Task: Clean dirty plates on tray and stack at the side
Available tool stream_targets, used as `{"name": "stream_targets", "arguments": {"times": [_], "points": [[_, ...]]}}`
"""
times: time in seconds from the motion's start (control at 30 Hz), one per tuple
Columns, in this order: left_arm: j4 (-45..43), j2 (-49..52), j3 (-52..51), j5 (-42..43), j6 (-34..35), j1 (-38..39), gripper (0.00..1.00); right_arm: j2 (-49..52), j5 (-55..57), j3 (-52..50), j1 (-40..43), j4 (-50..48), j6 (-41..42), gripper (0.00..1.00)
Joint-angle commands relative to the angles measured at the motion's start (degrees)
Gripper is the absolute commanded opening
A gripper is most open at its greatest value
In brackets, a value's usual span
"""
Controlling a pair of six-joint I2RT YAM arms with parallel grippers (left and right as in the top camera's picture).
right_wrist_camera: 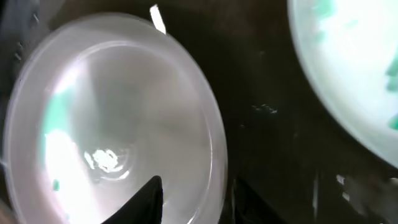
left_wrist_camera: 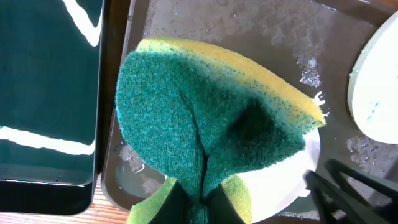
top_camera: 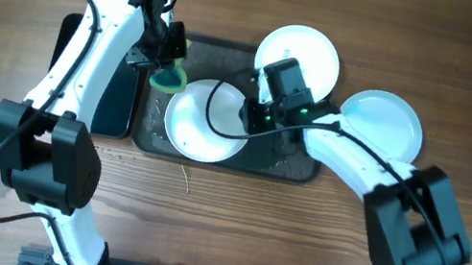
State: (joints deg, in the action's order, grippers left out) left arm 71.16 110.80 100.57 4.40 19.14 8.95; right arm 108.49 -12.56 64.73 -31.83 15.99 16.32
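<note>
The folded green-and-yellow scouring sponge fills my left wrist view and hides most of the round white plate beneath it; a broad part still shows. My left hand is cut off by the bottom edge, its fingers buried in the sponge's fold. A second white plate runs off the right edge. My right wrist view is blurred, so I cannot tell whether my right hand pinches the plate's rim or merely straddles it. Overhead, my right arm covers part of the dark rectangular tray.
</note>
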Motion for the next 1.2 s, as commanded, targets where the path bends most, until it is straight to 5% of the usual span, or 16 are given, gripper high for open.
{"name": "stream_targets", "arguments": {"times": [0.0,0.2,0.5,0.63,0.87,0.97,1.17], "points": [[-0.17,-0.2,0.48,0.7,-0.96,-0.04,0.04,2.84,-2.08,0.17,-0.07,-1.05,-0.76,0.3],[-0.42,-0.2,-0.76,0.74,-0.72,-0.04,0.04,4.04,-0.28,0.17,-0.07,-1.81,7.19,0.04],[-6.71,-0.2,-13.11,2.67,2.97,3.1,0.04,4.09,6.45,0.17,-0.02,4.59,32.0,0.04],[-11.08,-0.2,-18.27,2.62,5.51,5.99,0.04,4.57,6.6,0.15,-0.02,5.09,33.18,0.04],[-32.06,-0.09,-30.8,2.62,6.82,10.84,0.04,4.57,6.6,0.15,-0.02,4.96,31.69,0.04],[-32.57,-0.09,-34.25,5.49,6.54,11.08,0.04,4.57,6.6,0.15,-0.02,4.96,31.65,0.04],[-27.26,-0.11,-34.58,30.47,-15.1,11.06,0.04,4.57,6.58,0.15,-0.02,4.42,31.65,0.04]]}}
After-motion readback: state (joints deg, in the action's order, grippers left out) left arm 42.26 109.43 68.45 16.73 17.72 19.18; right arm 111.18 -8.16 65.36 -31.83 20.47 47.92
